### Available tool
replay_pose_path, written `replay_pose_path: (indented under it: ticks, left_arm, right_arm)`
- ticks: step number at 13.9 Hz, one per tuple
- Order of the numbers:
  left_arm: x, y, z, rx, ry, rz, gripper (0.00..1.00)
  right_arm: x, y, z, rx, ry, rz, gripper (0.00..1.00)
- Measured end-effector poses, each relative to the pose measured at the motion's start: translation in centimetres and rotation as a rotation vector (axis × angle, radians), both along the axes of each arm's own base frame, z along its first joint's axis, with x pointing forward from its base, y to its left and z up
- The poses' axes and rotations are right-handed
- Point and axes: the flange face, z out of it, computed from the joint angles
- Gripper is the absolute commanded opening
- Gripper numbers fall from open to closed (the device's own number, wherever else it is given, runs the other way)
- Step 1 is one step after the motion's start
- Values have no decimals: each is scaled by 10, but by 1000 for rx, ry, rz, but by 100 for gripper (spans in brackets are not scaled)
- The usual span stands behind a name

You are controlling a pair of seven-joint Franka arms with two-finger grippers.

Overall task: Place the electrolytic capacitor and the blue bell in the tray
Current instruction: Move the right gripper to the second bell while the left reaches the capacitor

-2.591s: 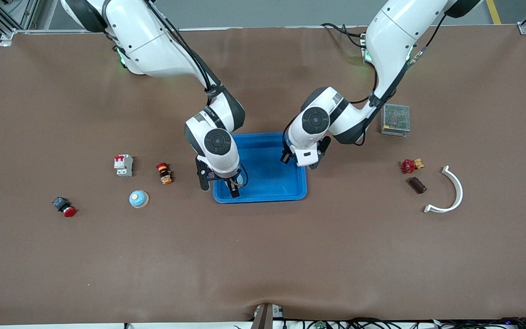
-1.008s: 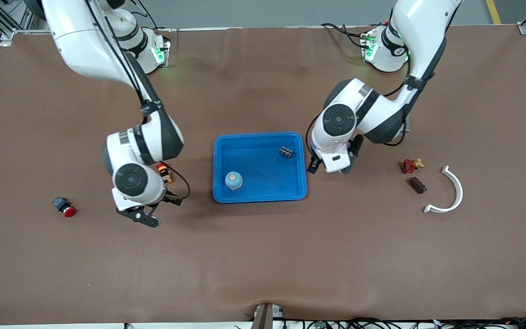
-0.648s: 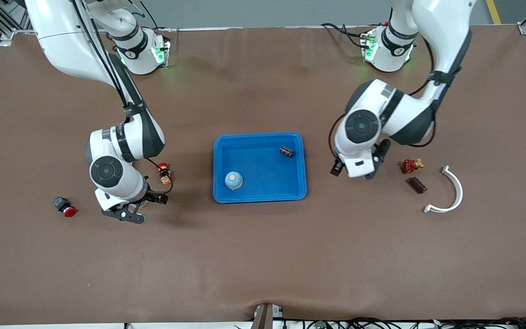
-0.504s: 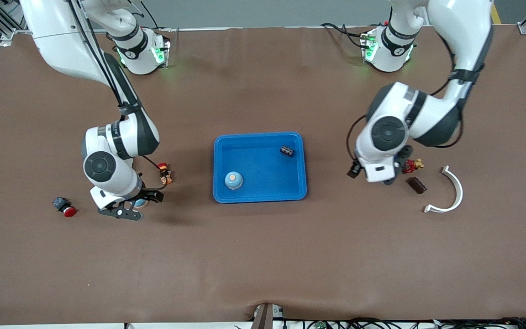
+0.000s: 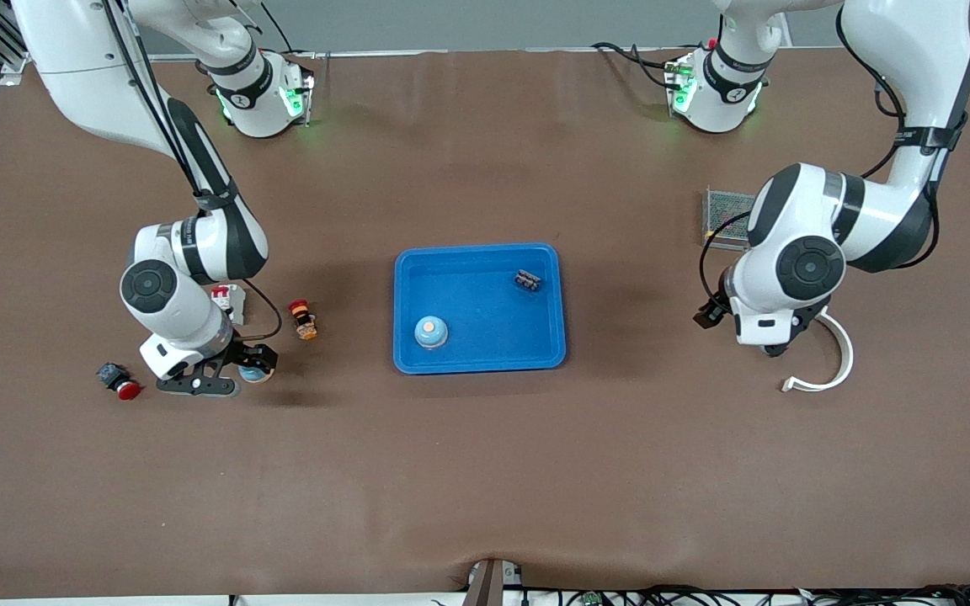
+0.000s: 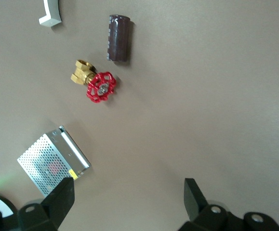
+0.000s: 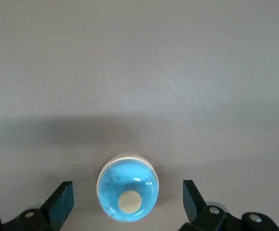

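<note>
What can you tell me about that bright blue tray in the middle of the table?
The tray is a shallow, bright-blue rectangle with rounded corners and a raised rim; it looks like smooth plastic. It lies flat on the brown table, about midway between the two arms. Inside it, a small blue bell with a pale button on top sits near the rim closest to the front camera, and a small dark capacitor lies near the corner farthest from it, toward the left arm's end. No gripper touches it.
</note>
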Motion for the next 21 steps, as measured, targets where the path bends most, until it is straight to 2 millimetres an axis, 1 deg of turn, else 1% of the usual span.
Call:
replay_pose_path:
  ticks: [2, 4, 5, 9, 12, 14, 17, 19, 21]
  left_arm:
    - [1, 26, -6, -21, 22, -42, 100]
    - [1, 51, -14, -19, 35, -91, 100]
    - [0, 59, -20, -16, 34, -109, 100]
    - [-4, 81, -51, 16, 3, -155, 100]
    - [-3, 94, -69, 0, -8, -141, 100]
    - [-2, 99, -79, -15, -21, -133, 100]
    - [-1, 107, -90, -34, -49, -119, 100]
    - [2, 116, -92, -42, -69, -104, 100]
    - [5, 123, -95, -51, -93, -92, 96]
  right_arm:
    - [-7, -7, -8, 5, -18, 8, 100]
    - [-12, -7, -14, 10, -27, 12, 100]
    - [-15, -6, -16, 13, -34, 15, 100]
    - [-20, -7, -22, 17, -42, 14, 100]
    - [-20, -10, -22, 23, -44, -1, 100]
    - [-20, -12, -22, 46, -43, -36, 100]
    - [-20, -6, -22, 72, -41, -58, 100]
    - [-20, -5, -22, 75, -41, -61, 100]
    - [-20, -6, -23, 76, -43, -61, 100]
